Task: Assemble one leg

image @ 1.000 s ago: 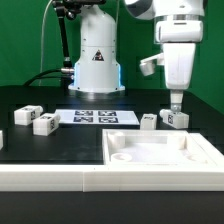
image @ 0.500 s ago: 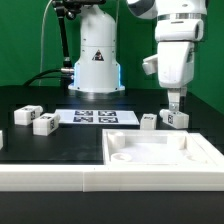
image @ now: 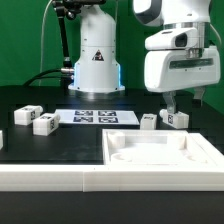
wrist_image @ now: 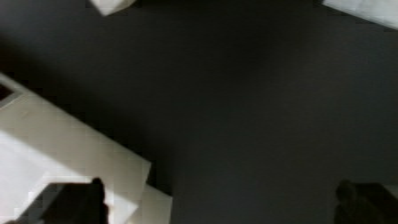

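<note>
Several alike white legs lie on the black table in the exterior view: three at its left [image: 24, 114] [image: 44, 123] and two at its right [image: 149, 121] [image: 177, 118]. My gripper [image: 187, 105] hangs just above the rightmost leg, its broad side facing the camera, jaws spread and empty. In the wrist view the gripper [wrist_image: 217, 205] shows only as two dark fingertips [wrist_image: 71, 204] far apart, the left one over a white part, the right one over bare dark table. No leg lies between them. A white corner [wrist_image: 111, 5] at the picture's edge may be a leg.
The large white panel with raised rim [image: 196, 147] lies in front, also in the wrist view [wrist_image: 54, 140]. The marker board [image: 95, 117] lies mid-table. The robot base [image: 95, 60] stands behind it. A white rail [image: 50, 178] runs along the front edge.
The hand has turned about its vertical axis, from narrow side to broad side toward the camera. It stays over the rightmost leg. No leg has moved.
</note>
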Controlling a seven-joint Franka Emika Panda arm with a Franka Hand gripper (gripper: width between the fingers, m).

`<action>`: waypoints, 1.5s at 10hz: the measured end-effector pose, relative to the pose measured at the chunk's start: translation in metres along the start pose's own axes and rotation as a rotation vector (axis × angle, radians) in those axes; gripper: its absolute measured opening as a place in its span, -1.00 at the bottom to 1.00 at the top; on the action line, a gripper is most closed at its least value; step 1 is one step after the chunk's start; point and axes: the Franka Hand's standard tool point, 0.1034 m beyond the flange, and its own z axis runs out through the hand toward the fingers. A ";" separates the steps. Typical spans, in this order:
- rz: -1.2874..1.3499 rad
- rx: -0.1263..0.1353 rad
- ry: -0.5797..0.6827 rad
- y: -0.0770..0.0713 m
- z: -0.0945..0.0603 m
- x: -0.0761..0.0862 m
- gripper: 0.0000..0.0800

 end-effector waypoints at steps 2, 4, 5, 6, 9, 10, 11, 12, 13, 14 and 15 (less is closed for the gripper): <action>0.151 0.015 0.003 -0.019 0.003 -0.004 0.62; 0.170 0.017 -0.003 -0.017 0.003 -0.004 0.62; 0.169 0.017 -0.005 -0.017 0.003 -0.004 0.62; 0.169 0.019 -0.045 -0.018 0.004 -0.007 0.62; 0.150 0.039 -0.278 -0.028 0.009 -0.010 0.62; 0.147 0.045 -0.357 -0.031 0.010 -0.015 0.62; 0.152 0.049 -0.421 -0.033 0.012 -0.019 0.62; 0.158 0.050 -0.483 -0.035 0.015 -0.026 0.62; 0.164 0.048 -0.566 -0.038 0.018 -0.032 0.62; 0.171 0.048 -0.614 -0.039 0.023 -0.036 0.62; 0.171 0.054 -0.707 -0.041 0.027 -0.049 0.62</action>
